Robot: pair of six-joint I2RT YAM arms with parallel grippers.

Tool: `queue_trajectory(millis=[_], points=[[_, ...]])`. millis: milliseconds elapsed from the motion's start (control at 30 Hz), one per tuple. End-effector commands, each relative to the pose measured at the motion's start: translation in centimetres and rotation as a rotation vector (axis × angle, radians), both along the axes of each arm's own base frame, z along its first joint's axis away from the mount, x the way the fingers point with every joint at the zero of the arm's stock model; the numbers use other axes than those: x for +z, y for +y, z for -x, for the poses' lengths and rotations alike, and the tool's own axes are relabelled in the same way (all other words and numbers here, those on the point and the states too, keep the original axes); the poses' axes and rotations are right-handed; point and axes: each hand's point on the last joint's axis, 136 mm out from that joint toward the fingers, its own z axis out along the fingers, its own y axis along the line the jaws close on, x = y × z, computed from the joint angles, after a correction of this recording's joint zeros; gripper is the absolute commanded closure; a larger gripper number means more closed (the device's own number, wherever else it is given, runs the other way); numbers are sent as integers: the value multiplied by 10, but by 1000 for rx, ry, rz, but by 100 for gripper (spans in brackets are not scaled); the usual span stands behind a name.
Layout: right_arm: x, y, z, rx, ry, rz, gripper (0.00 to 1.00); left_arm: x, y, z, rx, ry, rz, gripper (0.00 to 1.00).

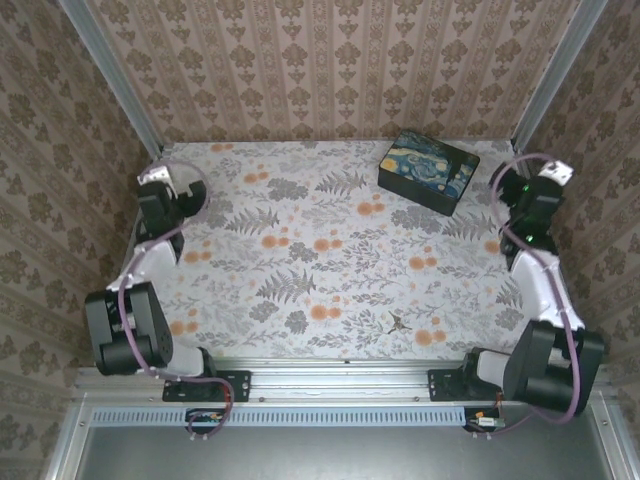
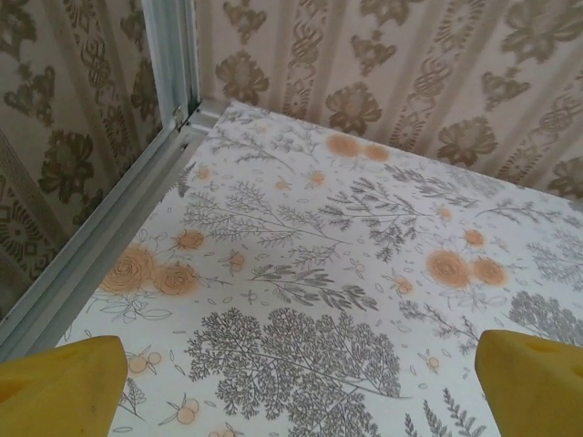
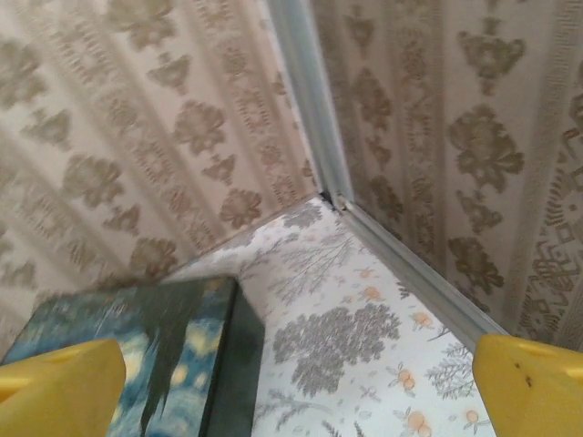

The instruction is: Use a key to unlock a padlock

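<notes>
A tiny dark padlock lies on the flowered table, near the front edge and right of the middle. The key is too small to tell apart from it. My left gripper is drawn back to the far left corner, and in its wrist view it stands open, with yellow fingertips wide apart over bare tablecloth. My right gripper is at the far right corner. In the right wrist view it is open too, with nothing between its fingertips. Both grippers are far from the padlock.
A dark blue-and-yellow painted box sits at the back right, just left of my right gripper; its lid and side are close in the right wrist view. Patterned walls with metal corner posts enclose the table on three sides.
</notes>
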Motion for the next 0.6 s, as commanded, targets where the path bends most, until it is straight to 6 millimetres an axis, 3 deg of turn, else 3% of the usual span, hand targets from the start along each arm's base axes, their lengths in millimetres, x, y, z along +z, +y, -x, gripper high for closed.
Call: queue_trajectory(millis=[0,100,233,467,567], points=[[-79,19,-11,109,230,-323,2,-19,-67,18,-152,259,-33,0],[-89,22,-44,195,276,-425,6,-13,-124,27,-274,313,-73,0],[-107,36,-77,312,299,-539,12,-18,-181,44,-410,365,-86,0],[-136,70,-111,419,383,-593,13,-32,-251,70,-583,400,-72,0],[-153,83,-120,446,416,-616,17,-28,-263,75,-615,398,-87,0]])
